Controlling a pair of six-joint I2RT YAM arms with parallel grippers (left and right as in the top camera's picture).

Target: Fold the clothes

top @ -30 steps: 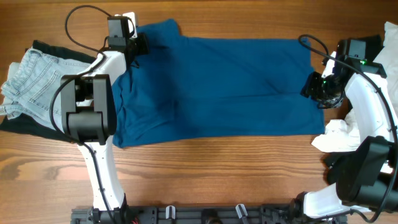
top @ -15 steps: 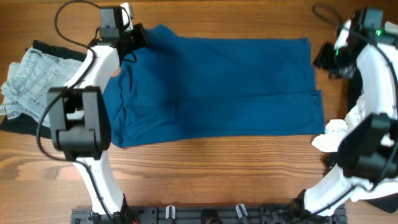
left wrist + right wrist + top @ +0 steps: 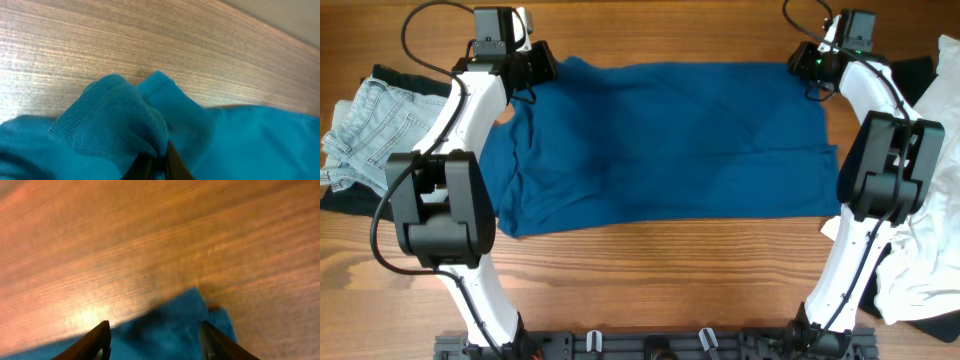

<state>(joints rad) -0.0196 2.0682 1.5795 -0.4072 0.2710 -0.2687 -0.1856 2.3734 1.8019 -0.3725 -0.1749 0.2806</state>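
The blue shirt (image 3: 670, 140) lay spread flat across the middle of the wooden counter (image 3: 670, 280), its long side running left to right and its front edge roughly straight, with a few soft creases across the cloth. The left gripper (image 3: 545, 68) was at the shirt's far left corner, and from the wrist view its jaws were pressed together on a bunched fold of the blue knit, which humped up just ahead of them while bare wood showed beyond. The right gripper (image 3: 802, 65) was at the far right corner of the shirt. Its two dark fingers (image 3: 100, 340) stood apart, with the tip of that corner lying between them on the wood. That view was blurred, and I could not tell whether the fingers touched the cloth. Off to the left, well clear of the shirt's main spread, a pair of pale denim shorts (image 3: 370, 130) sat crumpled on top of a black garment (image 3: 395, 75) whose edges poked out behind and below them. On the right side a white garment (image 3: 920, 250) lay rumpled near the counter's edge, just beside the shirt's near right corner.
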